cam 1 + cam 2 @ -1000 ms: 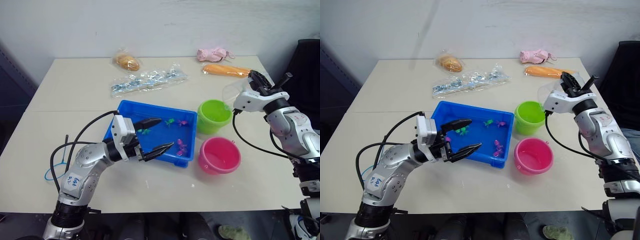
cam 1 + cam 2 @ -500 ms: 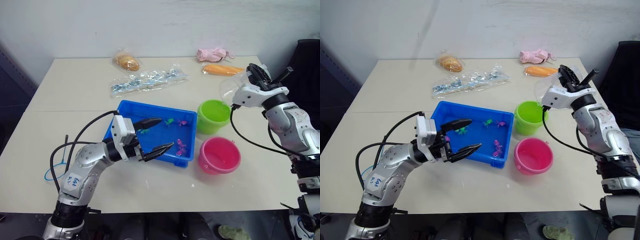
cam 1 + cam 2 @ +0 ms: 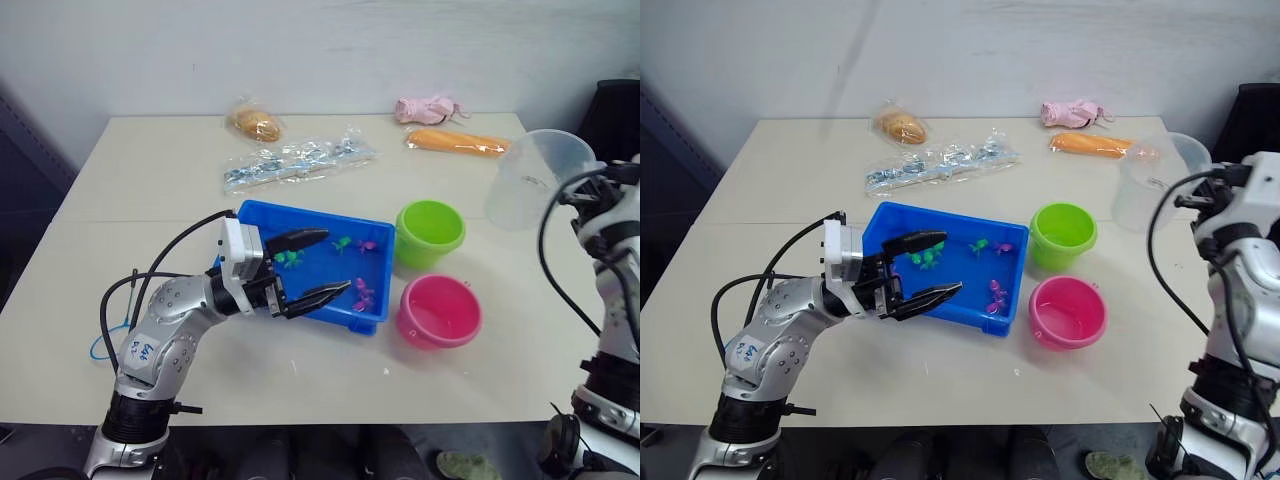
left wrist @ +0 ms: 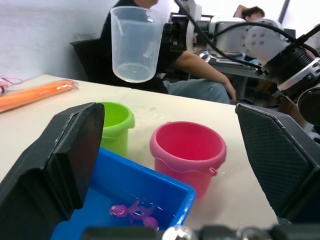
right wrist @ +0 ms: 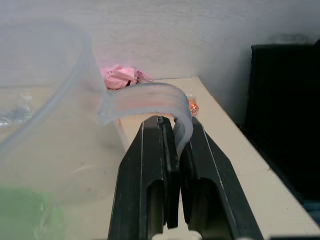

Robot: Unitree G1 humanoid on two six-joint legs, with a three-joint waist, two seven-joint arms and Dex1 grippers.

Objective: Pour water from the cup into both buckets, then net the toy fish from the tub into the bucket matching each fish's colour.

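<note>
The right pincer (image 5: 172,135) clamps the thin handle of the cup (image 3: 535,178), a light, slippery, flexible shell, while the left pincer (image 3: 312,266) gapes over the tub (image 3: 375,262).

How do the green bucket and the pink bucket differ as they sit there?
The green bucket is lime and stands farther back on the table, next to the blue tub's far corner; the pink bucket is hot pink and stands nearer the robot, by the tub's near corner. They share a round shape, similar size, and both stand upright and open.
</note>
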